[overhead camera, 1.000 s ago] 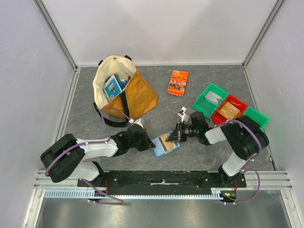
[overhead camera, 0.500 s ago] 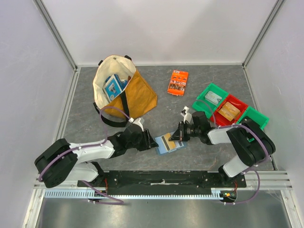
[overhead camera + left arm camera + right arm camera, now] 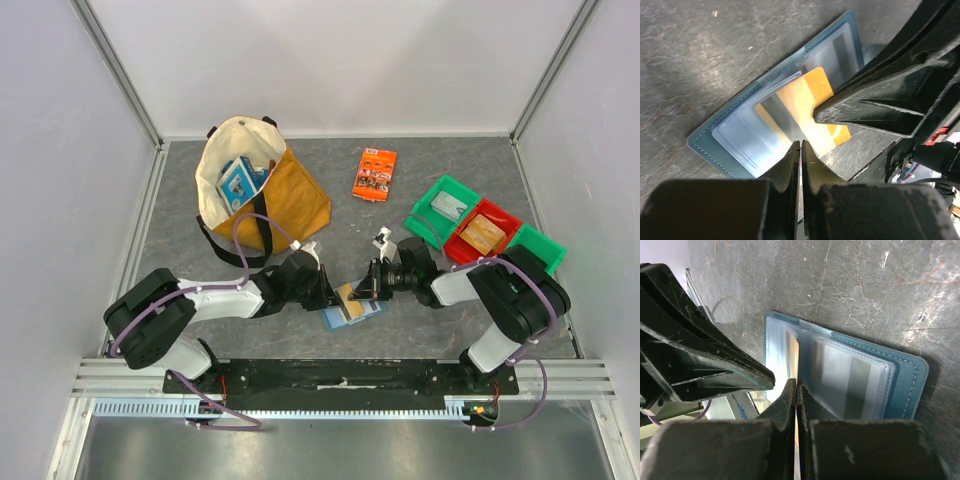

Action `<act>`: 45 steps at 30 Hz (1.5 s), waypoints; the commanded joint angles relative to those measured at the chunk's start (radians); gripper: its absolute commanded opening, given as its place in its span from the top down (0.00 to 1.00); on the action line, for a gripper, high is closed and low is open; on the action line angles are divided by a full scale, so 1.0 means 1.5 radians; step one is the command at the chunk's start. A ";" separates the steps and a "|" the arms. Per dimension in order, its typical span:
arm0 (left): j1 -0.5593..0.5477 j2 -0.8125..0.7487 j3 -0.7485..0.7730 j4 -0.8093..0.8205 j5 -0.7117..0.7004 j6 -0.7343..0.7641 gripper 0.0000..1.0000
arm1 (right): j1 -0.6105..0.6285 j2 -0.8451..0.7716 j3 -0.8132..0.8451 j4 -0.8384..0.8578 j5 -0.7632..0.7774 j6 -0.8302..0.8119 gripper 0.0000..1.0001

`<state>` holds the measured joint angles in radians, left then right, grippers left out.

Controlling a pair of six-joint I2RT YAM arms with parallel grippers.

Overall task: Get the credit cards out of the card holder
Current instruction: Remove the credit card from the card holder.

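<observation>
Both jaw pairs are pressed together. The left gripper point(image 3: 800, 146) is moving in over the open card holder point(image 3: 705, 141). The right gripper point(image 3: 796, 386) is placed at the tan-orange card point(image 3: 805, 100), which is seen partly out of its pocket. Whether this card is pinched cannot be told. Extraction seems under way; a pull away from the card holder is needed next.

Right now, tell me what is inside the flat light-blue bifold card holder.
A tan-orange card with a grey stripe shows through its clear pocket; the right gripper covers one side, and any card beneath is hidden.
</observation>
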<state>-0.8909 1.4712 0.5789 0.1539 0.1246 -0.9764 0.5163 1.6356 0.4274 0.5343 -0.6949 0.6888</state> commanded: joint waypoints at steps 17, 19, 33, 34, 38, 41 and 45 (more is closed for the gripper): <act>-0.003 0.032 -0.010 -0.071 0.006 0.030 0.98 | -0.029 -0.055 0.005 -0.099 0.046 -0.067 0.80; -0.005 0.019 -0.009 -0.070 0.006 0.029 0.98 | -0.030 -0.049 0.002 -0.092 0.045 -0.065 0.80; -0.015 0.040 0.070 -0.043 0.020 0.057 0.92 | -0.029 -0.032 -0.007 -0.065 0.032 -0.057 0.87; -0.015 0.049 0.073 -0.046 0.020 0.057 0.93 | -0.030 -0.030 -0.007 -0.066 0.032 -0.058 0.87; -0.015 0.081 0.070 -0.069 0.018 0.046 0.98 | -0.029 -0.030 -0.007 -0.068 0.030 -0.059 0.87; -0.016 0.094 0.057 -0.070 0.018 0.030 0.98 | -0.036 -0.030 -0.005 -0.069 0.020 -0.063 0.85; -0.016 0.096 0.047 -0.070 0.017 0.023 0.98 | -0.055 -0.031 -0.013 -0.056 0.005 -0.058 0.85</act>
<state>-0.9096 1.5921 0.6704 0.0845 0.1574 -0.9375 0.4637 1.5814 0.4213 0.4324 -0.6849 0.6239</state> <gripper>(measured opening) 0.023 0.154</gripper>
